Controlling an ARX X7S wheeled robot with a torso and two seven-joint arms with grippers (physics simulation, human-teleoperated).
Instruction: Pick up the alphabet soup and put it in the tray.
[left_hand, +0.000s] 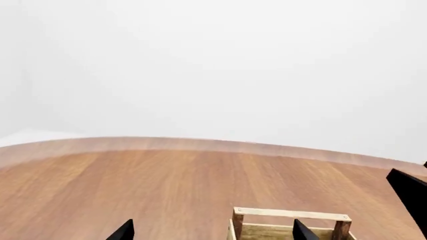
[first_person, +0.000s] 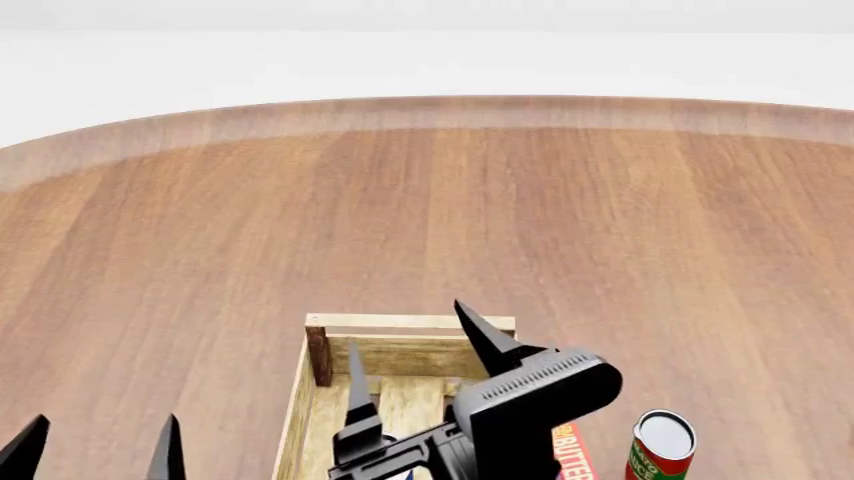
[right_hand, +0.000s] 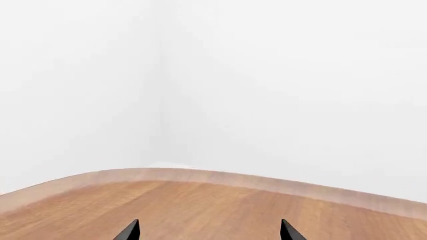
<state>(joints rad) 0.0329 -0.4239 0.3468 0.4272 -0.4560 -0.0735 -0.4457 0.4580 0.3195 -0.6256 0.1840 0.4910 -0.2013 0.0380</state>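
Observation:
The tray (first_person: 407, 322), a light-wood slatted crate with darker corner posts, lies at the near middle of the table. Its far end (left_hand: 290, 214) also shows in the left wrist view. My right gripper (first_person: 416, 365) hovers over the tray, open, its two black fingers spread wide; the right wrist view shows only bare wood between them (right_hand: 208, 231). My left gripper (first_person: 96, 445) is open to the left of the tray, with nothing between its fingers (left_hand: 210, 232). The alphabet soup is hidden or out of view.
A red-and-green-labelled can (first_person: 661, 445) stands right of the tray, with a red butter box (first_person: 571, 452) between them. The round wooden table (first_person: 427, 200) stretches far ahead to its curved edge, with white walls beyond. A black part of the right arm (left_hand: 408, 192) shows in the left wrist view.

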